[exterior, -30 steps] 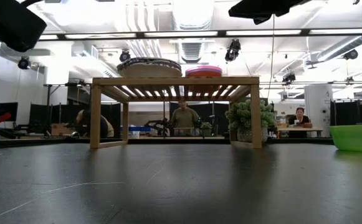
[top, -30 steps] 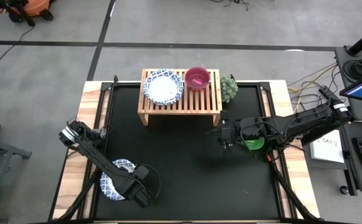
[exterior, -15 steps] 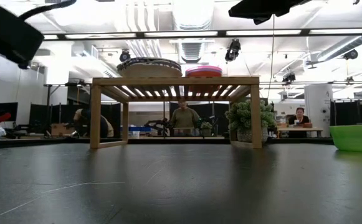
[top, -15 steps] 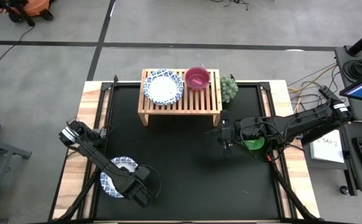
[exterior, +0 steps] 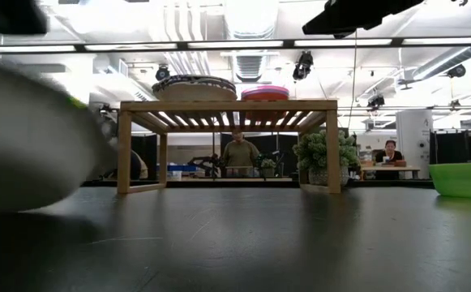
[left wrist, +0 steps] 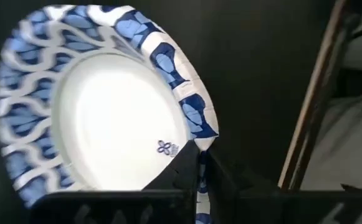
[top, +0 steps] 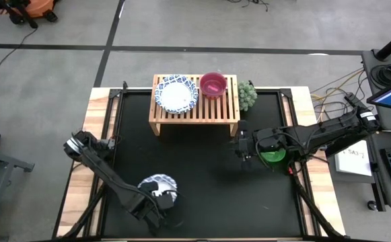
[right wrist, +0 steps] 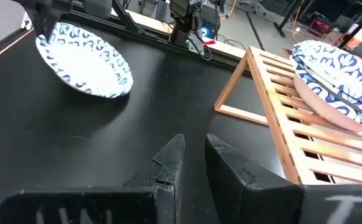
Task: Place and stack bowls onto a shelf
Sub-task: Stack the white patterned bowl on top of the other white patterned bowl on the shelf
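At the counter's near-left part, lifted clear of the black mat: a blue-rimmed bowl, tilted, pinched by its rim in the left hand. In the left wrist view, same bowl with white inside facing the camera, patterned rim running down between the two dark fingers, clamped tight on it. In the right wrist view, bowl seen hanging above the mat, well apart from the shelf. In the low view, only a big pale blur at the left edge, close to the lens.

At the far side of the counter: the shelf, light wood, slatted top. On its left half, blue-rimmed bowls, how many stacked cannot tell; just beside, on the right half, a magenta bowl. Off the shelf's right end, touching or nearly so, a bumpy green object.

Right of the mat's middle: the right hand, held high and pointing left, fingers a narrow gap apart, gripping nothing. Under its arm, near the mat's right edge, a green bowl; in the low view, same bowl sitting on the mat at the right edge.

Beyond the counter, in the room: seated people.
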